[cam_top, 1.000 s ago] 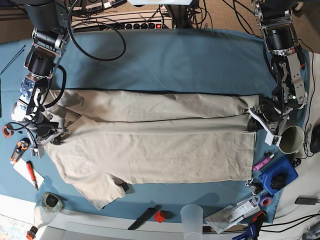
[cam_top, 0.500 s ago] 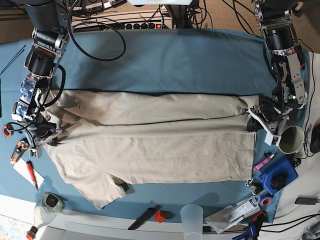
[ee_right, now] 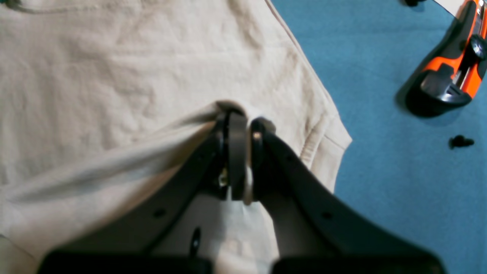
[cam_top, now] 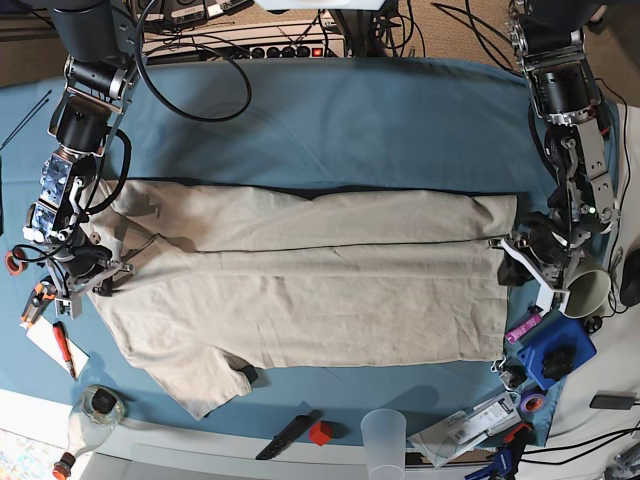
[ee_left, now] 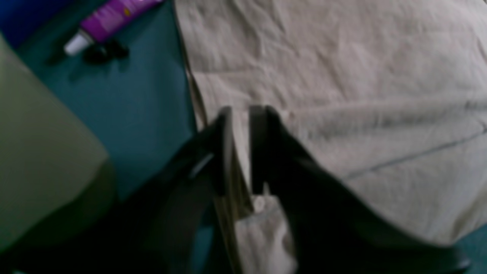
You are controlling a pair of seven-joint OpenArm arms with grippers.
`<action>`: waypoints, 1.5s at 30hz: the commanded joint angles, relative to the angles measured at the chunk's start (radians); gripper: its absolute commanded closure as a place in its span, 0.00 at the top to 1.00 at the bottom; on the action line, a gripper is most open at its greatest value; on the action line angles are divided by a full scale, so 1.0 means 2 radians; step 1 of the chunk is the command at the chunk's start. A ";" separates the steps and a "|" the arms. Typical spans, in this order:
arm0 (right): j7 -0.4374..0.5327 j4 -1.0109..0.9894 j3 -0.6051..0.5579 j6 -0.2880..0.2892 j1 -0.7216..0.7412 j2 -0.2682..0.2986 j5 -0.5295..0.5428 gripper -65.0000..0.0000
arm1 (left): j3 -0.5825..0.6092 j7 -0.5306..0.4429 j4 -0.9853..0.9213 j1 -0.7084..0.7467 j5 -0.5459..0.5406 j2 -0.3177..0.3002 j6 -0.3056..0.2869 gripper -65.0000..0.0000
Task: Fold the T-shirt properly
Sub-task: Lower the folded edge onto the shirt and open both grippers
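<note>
Pale green mug (cam_top: 586, 288) at frame right, contents not visible. Beige cotton T-shirt (cam_top: 300, 275) spans the frame: right gripper (ee_right: 240, 125) pinches a ridge by its collar, left gripper (ee_left: 239, 114) slightly parted around its hem.

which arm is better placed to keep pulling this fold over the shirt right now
Right, probably. The right gripper is shut on a pinched ridge of the T-shirt by the collar, while the left gripper at the hem has its jaws parted, cloth loose between them.
</note>
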 commanded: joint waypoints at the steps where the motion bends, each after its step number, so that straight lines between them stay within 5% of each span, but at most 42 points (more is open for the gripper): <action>1: 0.016 0.009 0.002 0.006 0.014 0.012 0.001 0.00 | -0.001 -0.006 0.008 -0.011 -0.008 -0.008 -0.010 0.27; 3: 0.015 0.009 0.002 0.024 0.014 0.016 0.001 0.00 | -0.001 0.001 0.008 -0.011 -0.010 -0.008 -0.016 0.33; 9: -0.026 0.010 0.002 0.047 0.014 0.036 0.048 0.23 | -0.001 0.043 0.013 -0.011 -0.066 -0.008 -0.016 0.33; 14: -0.096 0.023 0.013 0.047 0.014 0.058 0.155 0.24 | -0.001 0.123 0.041 -0.010 -0.129 -0.008 -0.016 0.33; 23: -0.170 0.077 0.088 0.089 0.011 0.058 0.204 0.23 | -0.002 0.189 0.059 -0.010 -0.138 -0.008 0.000 0.31; 26: -0.175 0.077 0.101 0.102 0.007 0.058 0.204 0.23 | -0.002 0.210 0.079 -0.001 -0.143 -0.008 0.001 0.21; 37: -0.176 0.077 0.104 0.104 -0.010 0.058 0.203 0.23 | -0.002 0.197 0.123 0.044 -0.081 -0.008 0.025 0.20; 45: -0.177 0.077 0.115 0.104 -0.021 0.061 0.200 0.23 | -0.002 0.207 0.123 0.046 -0.043 -0.008 0.036 0.41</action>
